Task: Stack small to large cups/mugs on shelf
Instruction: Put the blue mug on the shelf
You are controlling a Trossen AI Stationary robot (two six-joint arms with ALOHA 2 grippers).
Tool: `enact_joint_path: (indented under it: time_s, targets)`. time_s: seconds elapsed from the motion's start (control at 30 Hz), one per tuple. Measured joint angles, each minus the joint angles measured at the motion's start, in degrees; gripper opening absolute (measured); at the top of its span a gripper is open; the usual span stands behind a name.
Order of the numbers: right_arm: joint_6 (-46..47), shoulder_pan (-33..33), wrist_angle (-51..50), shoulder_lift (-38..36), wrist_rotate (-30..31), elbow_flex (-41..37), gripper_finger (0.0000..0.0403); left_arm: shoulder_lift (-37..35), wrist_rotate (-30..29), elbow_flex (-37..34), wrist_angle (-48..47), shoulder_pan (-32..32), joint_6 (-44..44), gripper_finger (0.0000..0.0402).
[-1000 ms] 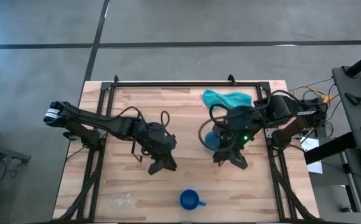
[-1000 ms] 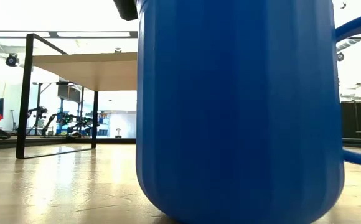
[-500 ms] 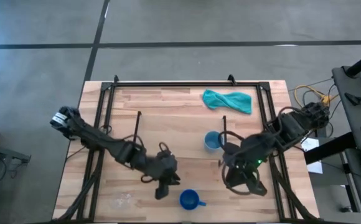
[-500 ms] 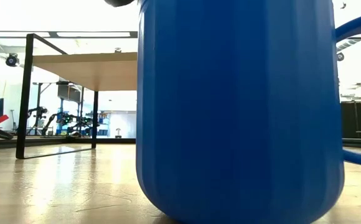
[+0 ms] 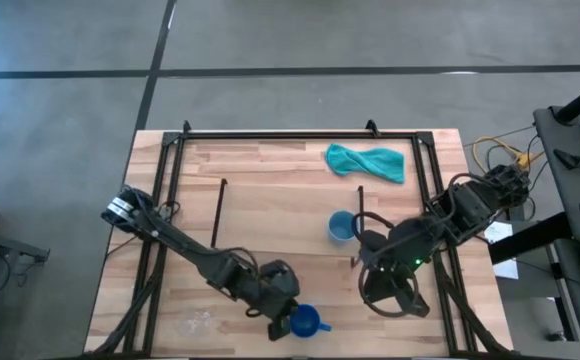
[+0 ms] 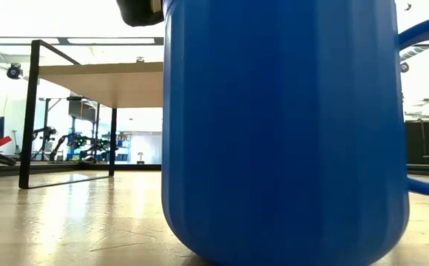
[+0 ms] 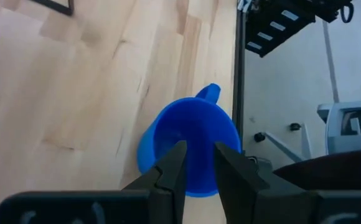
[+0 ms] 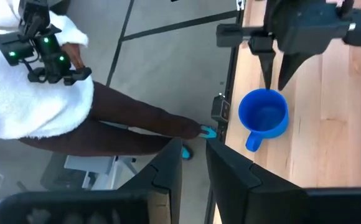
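The dark blue handled mug [image 5: 305,322] stands upright on the table near its near edge and fills the low view [image 6: 285,133]. My left gripper [image 5: 280,312] hangs just over the mug's opening [image 7: 190,146], pointing down, fingers narrowly open [image 7: 198,163]; the right wrist view shows its tips just above the rim [image 8: 276,78]. The light blue cup [image 5: 341,226] stands by the right end of the shelf [image 6: 100,77]. The clear glass mug [image 5: 195,322] shows faintly near the near-left corner. My right gripper [image 5: 392,298] waits open, right of the blue mug.
A teal cloth [image 5: 365,160] lies at the far right of the table. A black metal frame [image 5: 290,133] runs around the table's far edge and sides. A person in a white fleece [image 8: 37,81] stands beyond the near edge. Bare wood [image 5: 270,170] lies far of the shelf.
My left gripper has travelled toward the near edge and right, ending over the dark blue mug. My right gripper has drawn back from the light blue cup toward the near edge, then stayed still. The cup stands where it was.
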Motion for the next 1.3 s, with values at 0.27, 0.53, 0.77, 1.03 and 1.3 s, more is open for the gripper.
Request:
enact_joint_path:
  time_s: [0.27, 0.53, 0.77, 1.03, 1.3]
  targets:
    - [-0.1, 0.0, 0.0, 0.0, 0.0, 0.0, 0.0068, 1.2, 0.0, -0.3, -0.6, 0.1, -3.2, 0.0063]
    - [-0.3, 0.0, 0.0, 0.0, 0.2, -0.4, 0.0068, 1.2, -1.5, -0.9, -0.4, 0.2, -6.4, 0.0063]
    - [-0.4, 0.0, 0.0, 0.0, 1.4, -1.1, 0.0068, 1.2, -3.0, -2.6, -0.3, 0.2, -8.7, 0.0063]
    - [-0.4, 0.0, 0.0, 0.0, 2.9, -1.2, 0.0068, 1.2, -2.9, -6.3, 1.6, 0.2, -11.0, 0.0063]
    - [-0.4, 0.0, 0.0, 0.0, 3.4, -1.3, 0.0068, 1.2, -2.6, -9.3, 11.6, 0.1, -11.1, 0.0063]
